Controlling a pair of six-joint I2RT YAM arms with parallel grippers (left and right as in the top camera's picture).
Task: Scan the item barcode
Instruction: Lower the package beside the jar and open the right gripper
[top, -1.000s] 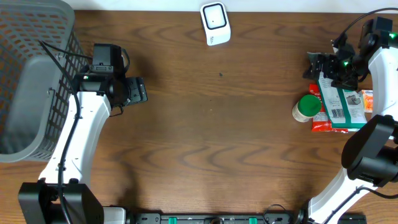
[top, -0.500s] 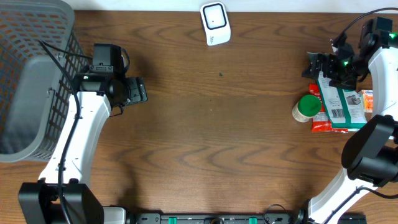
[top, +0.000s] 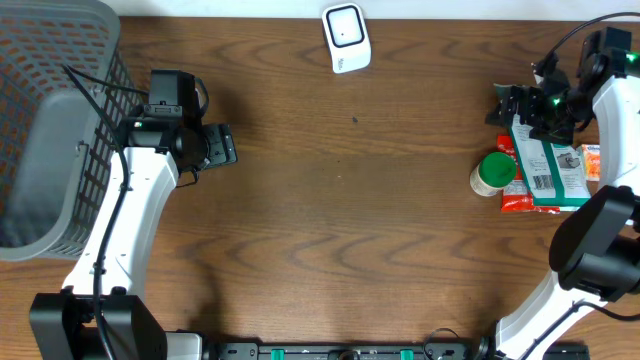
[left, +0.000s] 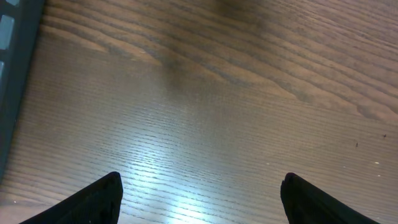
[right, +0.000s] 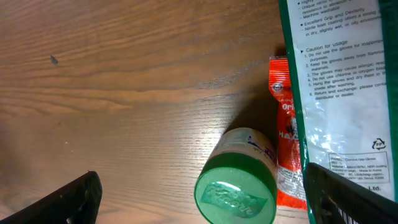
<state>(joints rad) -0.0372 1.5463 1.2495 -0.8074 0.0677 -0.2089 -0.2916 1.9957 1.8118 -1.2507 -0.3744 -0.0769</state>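
Surfaces around the table (top: 350, 220): smooth dark wood-grain top with a soft sheen. At 10 o'clock, basket (top: 40, 40) — matt grey plastic lattice. At 12 o'clock, scanner (top: 346, 38) — glossy white plastic. At 3 o'clock, glove pack (right: 339, 81) and orange sachet (right: 285, 124), glossy printed film; jar lid (right: 236, 193), smooth green plastic.

scanner (top: 346, 37): white, far table edge | glove pack (top: 548, 170): teal-white, flat, right edge | jar (top: 493, 173): green-lidded, just left of pack
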